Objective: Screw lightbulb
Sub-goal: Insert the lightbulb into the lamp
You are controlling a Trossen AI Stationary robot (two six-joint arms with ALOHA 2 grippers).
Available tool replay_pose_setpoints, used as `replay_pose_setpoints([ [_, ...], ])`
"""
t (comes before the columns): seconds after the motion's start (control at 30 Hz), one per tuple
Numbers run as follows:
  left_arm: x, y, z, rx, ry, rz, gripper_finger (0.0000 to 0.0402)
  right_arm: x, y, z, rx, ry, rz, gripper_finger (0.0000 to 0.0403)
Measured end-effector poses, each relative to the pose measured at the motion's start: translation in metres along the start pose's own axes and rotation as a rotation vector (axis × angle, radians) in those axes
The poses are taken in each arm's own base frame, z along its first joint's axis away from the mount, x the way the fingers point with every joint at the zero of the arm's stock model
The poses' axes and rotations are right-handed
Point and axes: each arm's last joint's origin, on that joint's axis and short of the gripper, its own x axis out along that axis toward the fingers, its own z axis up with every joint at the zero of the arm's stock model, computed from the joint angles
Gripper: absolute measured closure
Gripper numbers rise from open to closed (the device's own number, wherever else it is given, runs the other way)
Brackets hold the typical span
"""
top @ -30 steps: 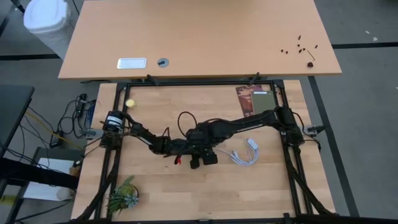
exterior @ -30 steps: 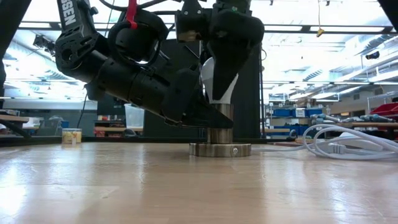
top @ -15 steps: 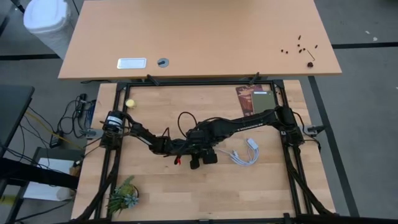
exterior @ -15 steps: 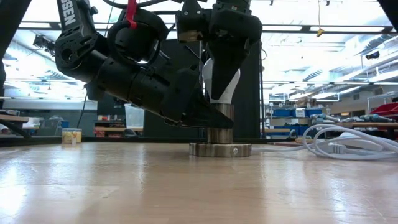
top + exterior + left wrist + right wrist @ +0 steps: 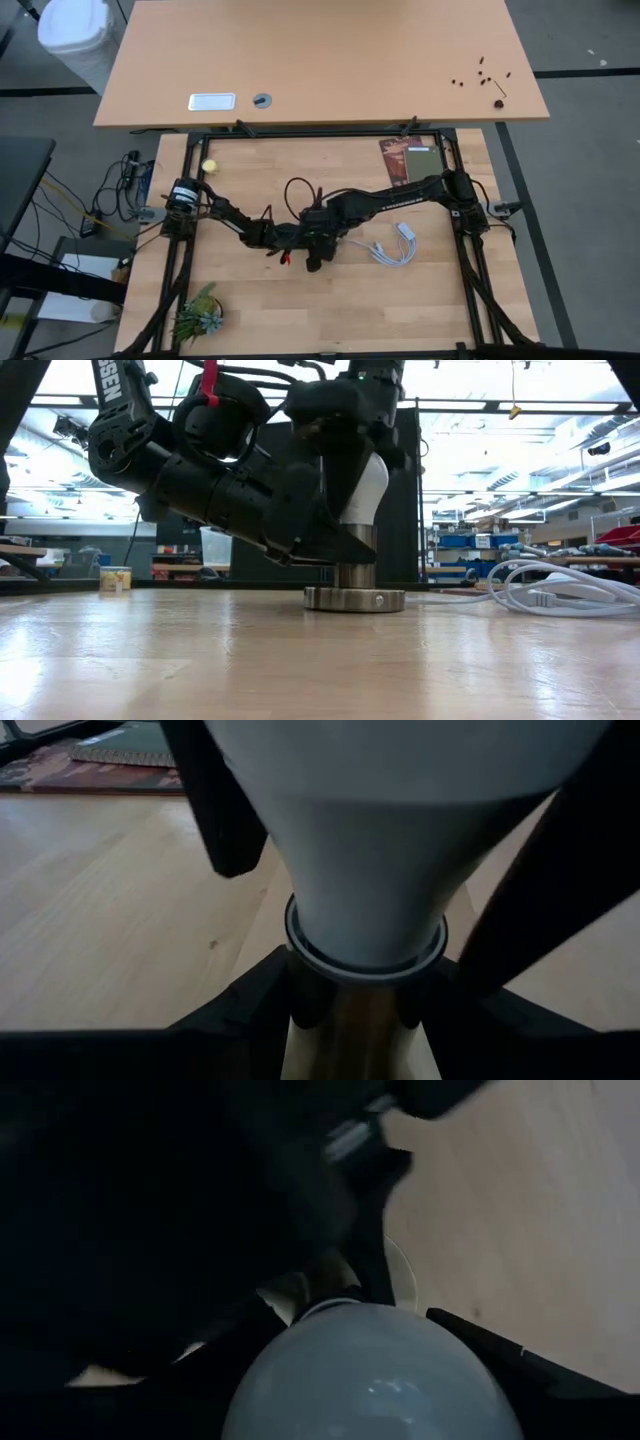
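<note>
The white lightbulb (image 5: 367, 488) stands upright with its narrow base in the metal socket (image 5: 354, 599), a round disc with a short stem, in the middle of the table. My left gripper (image 5: 335, 550) reaches in level from the table's left and is shut on the socket's stem. My right gripper (image 5: 348, 470) comes down from above and is shut on the bulb's dome (image 5: 372, 1380). In the high view both grippers meet at the table's middle (image 5: 314, 247), and the arms hide the bulb there. My left gripper pinches the socket's metal stem (image 5: 350, 1035) between its two fingers (image 5: 245, 1010), just under the bulb's white collar. The fingers lie level, coming from the table's left. The socket's disc rests flat on the table. My right gripper grips the lightbulb's wide upper part (image 5: 400, 780), with one finger (image 5: 215, 805) on each side. The fingers point down from above. The bulb stands upright, its base in the socket.
A coiled white cable (image 5: 392, 248) lies right of the socket. A small yellow jar (image 5: 209, 166) sits at the far left, a green plant (image 5: 197, 314) at the near left, and a dark booklet (image 5: 408, 158) at the far right.
My right gripper has closed in on the bulb's dome and then rolled about its downward-pointing line, staying over the socket. My left gripper and the socket have kept still.
</note>
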Motion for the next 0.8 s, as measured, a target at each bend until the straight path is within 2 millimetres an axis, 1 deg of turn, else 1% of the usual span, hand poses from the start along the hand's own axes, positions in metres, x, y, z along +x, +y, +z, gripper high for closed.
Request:
replay_pose_setpoints([
  [0.17,0.0000,0.0000,0.0000,-0.005,-0.002,-0.001,0.0208,-0.0008,-0.0001,-0.0002,0.167,-0.001,-0.001,0.0123],
  [0.27,0.0001,0.0003,-0.0001,-0.007,-0.001,0.002,0.0208,-0.0007,-0.0003,-0.0004,0.227,0.001,-0.002,0.0126],
  [0.33,0.0001,0.0005,-0.0007,-0.005,0.005,0.004,0.0208,-0.0007,-0.0002,-0.0004,0.234,0.000,-0.002,0.0130],
  [0.5,0.0000,0.0008,-0.0012,0.001,0.009,0.014,0.0208,-0.0006,-0.0004,0.0001,0.189,-0.002,0.000,0.0128],
  [0.67,0.0002,0.0007,-0.0009,0.002,0.010,0.013,0.0208,-0.0005,-0.0004,0.0007,0.098,-0.007,0.002,0.0098],
  [0.8,0.0002,0.0006,-0.0010,0.004,0.011,0.010,0.0208,-0.0015,-0.0008,0.0004,-0.057,-0.005,0.001,0.0076],
])
